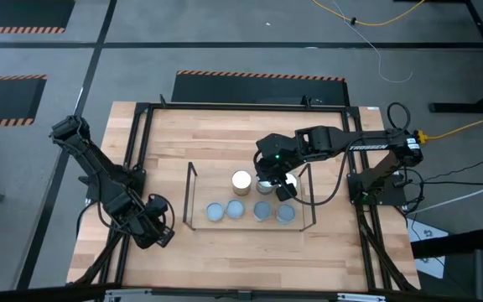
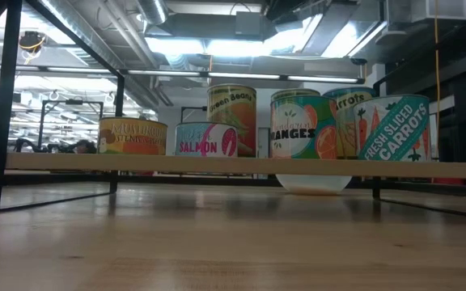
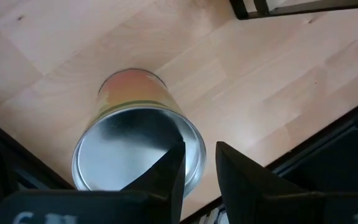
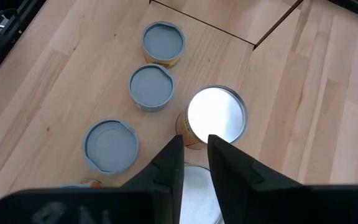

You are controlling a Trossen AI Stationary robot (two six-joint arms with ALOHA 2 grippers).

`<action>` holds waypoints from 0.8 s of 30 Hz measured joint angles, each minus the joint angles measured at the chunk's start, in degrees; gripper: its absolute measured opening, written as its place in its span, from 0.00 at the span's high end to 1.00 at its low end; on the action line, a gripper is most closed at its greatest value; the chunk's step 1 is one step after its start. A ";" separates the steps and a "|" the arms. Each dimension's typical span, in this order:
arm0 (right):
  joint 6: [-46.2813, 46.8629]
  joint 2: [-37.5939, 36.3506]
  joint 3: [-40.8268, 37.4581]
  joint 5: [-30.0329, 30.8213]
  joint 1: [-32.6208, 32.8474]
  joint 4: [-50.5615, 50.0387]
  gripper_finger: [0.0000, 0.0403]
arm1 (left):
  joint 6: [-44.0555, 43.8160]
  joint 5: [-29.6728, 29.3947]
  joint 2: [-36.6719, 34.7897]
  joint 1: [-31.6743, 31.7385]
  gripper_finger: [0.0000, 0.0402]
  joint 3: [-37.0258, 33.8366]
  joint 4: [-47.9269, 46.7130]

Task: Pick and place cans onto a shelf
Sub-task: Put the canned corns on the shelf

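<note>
Now, right gripper (image 1: pixel 285 186): fingers nearly closed, empty, above shiny-topped cylindrical cans (image 1: pixel 241 180) on thin black-rod shelf (image 1: pixel 193 195).
Left gripper (image 3: pixel 199 163): narrowly parted, empty, over a silver-topped can (image 3: pixel 138 149).

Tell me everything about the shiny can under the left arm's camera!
The small upright metal can with a shiny silver top stands alone on the pale wooden table, near its front left corner beside the black frame. Its round lid is bare and mirror-like with a raised rim; its side label looks orange, pink and yellowish. The left gripper hovers right above it, its two dark fingers over the lid's edge with a narrow gap between them. Whether they touch the can cannot be told.
</note>
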 joint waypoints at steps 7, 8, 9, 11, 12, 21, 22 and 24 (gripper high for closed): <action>0.00 0.00 0.00 0.00 0.00 -0.02 0.81 | 0.00 0.11 -0.03 0.00 0.80 0.04 0.25; 0.00 0.00 0.00 0.00 0.00 -0.02 0.81 | 0.01 0.13 -0.03 0.00 0.80 0.07 0.25; -0.01 0.00 0.00 0.00 0.01 -0.02 0.81 | 0.00 0.15 -0.03 0.00 0.80 0.07 0.25; 0.01 0.00 0.00 0.00 0.01 -0.02 0.81 | 0.00 0.20 -0.03 0.00 0.80 0.07 0.25; 0.01 0.00 0.00 0.00 0.00 -0.02 0.81 | 0.00 0.22 -0.03 0.00 0.80 0.07 0.25; 0.01 0.00 0.01 0.01 0.00 -0.04 0.81 | 0.00 0.25 0.97 -0.22 0.79 0.16 0.83; 0.00 0.00 0.01 0.01 0.02 -0.06 0.81 | 0.00 0.26 1.27 -0.42 0.79 0.24 1.16; 0.01 0.00 0.00 0.00 0.00 -0.06 0.81 | 0.16 0.26 1.77 -0.84 0.79 0.32 1.77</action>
